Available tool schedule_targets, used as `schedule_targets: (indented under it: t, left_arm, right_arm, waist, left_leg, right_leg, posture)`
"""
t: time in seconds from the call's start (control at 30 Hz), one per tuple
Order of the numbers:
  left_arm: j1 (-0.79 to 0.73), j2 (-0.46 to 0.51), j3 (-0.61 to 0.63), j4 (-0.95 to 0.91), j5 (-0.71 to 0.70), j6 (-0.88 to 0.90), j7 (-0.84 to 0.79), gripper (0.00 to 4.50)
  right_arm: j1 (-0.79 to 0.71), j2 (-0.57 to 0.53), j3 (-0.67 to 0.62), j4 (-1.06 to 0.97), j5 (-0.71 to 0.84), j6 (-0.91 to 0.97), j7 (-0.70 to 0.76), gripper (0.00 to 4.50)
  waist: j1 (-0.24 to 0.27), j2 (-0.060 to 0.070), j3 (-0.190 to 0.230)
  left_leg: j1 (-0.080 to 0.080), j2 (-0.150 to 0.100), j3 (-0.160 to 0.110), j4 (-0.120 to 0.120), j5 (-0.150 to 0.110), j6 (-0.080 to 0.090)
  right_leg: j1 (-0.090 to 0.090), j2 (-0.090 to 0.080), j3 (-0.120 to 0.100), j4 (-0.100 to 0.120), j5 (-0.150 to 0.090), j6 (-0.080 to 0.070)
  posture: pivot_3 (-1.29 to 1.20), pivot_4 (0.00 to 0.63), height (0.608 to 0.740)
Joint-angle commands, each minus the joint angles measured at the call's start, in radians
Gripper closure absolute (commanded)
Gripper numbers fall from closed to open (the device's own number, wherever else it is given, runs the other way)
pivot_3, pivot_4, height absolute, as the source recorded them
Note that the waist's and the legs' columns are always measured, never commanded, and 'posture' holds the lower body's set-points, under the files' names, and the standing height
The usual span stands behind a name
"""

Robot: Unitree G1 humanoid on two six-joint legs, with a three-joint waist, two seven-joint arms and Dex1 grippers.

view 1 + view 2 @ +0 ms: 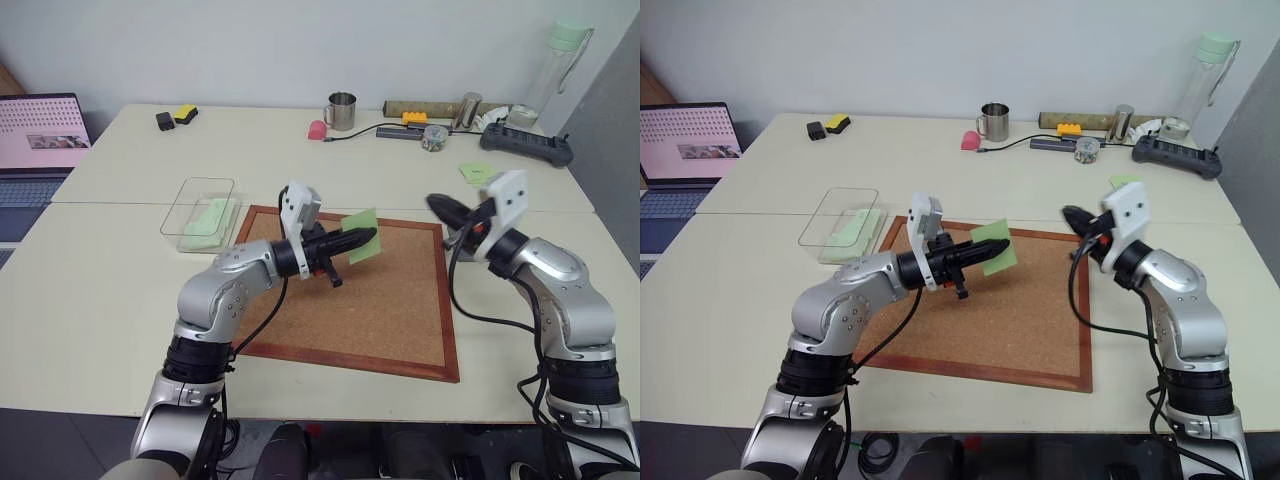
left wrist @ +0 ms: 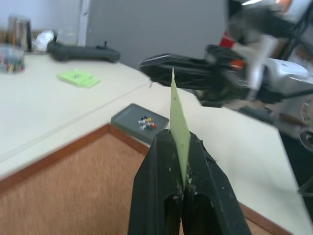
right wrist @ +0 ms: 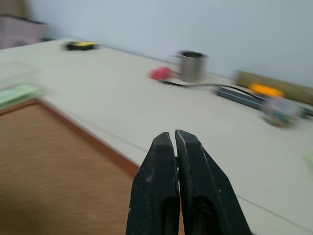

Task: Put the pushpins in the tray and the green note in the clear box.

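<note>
Note (image 1: 361, 235) in the left claw (image 1: 368, 238): one thin green sheet pinched across its middle between closed fingers, held clear above the corkboard (image 1: 390, 320) and standing on edge in the left wrist view. The claw lies level, its long axis running toward the worktop's right edge, so the box (image 1: 198, 218) sits behind it, toward the left edge, just beside the corkboard's far left corner. The left arm is much the nearer to that box; judged from this, the carry must reverse along the claw's own axis and the sheet go down flat. One clear box, already holding something pale green. The right claw (image 1: 437, 205) is closed on nothing, hanging above the corkboard's right side. One grey tray (image 2: 138, 123) lies just off that side, with a small cluster of pins (image 2: 146, 122) in it, too small to count. No pins can be made out on the board.
</note>
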Motion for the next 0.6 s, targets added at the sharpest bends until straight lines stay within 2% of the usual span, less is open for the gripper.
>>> schedule_targets:
  t: [0.03, 0.27, 0.6]
  left_arm:
    - [-0.014, 0.015, -0.076, 0.005, 0.111, -0.162, -0.05, 4.47]
    - [-0.017, -0.013, -0.111, 0.079, 0.177, -0.278, -0.077, 4.47]
    - [0.004, -0.036, -0.078, 0.041, 0.149, -0.21, -0.051, 4.47]
  right_arm:
    - [0.023, 0.023, -0.075, 0.031, 0.002, 0.015, -0.103, 4.5]
    - [-0.002, 0.046, -0.123, 0.151, 0.026, 0.027, -0.179, 4.5]
    - [-0.144, 0.066, -0.126, 0.374, 0.065, -0.006, -0.164, 4.5]
  waist:
    - [-0.002, 0.0, 0.0]
    - [-0.009, 0.0, 0.0]
    - [-0.011, 0.001, 0.0]
  left_leg:
    - [0.0, 0.0, 0.0, 0.0, 0.0, 0.0]
    - [0.001, 0.0, 0.002, 0.0, -0.001, 0.002]
    - [0.001, 0.001, 0.003, 0.001, -0.001, 0.003]
  right_leg:
    - [0.0, 0.0, 0.0, 0.0, 0.0, 0.0]
    - [-0.001, 0.002, 0.001, 0.002, 0.0, -0.001]
    - [-0.001, 0.002, 0.0, 0.002, 0.001, -0.001]
  posture:
    - [0.0, 0.15, 0.74]
    - [0.0, 0.15, 0.74]
    - [0.0, 0.15, 0.74]
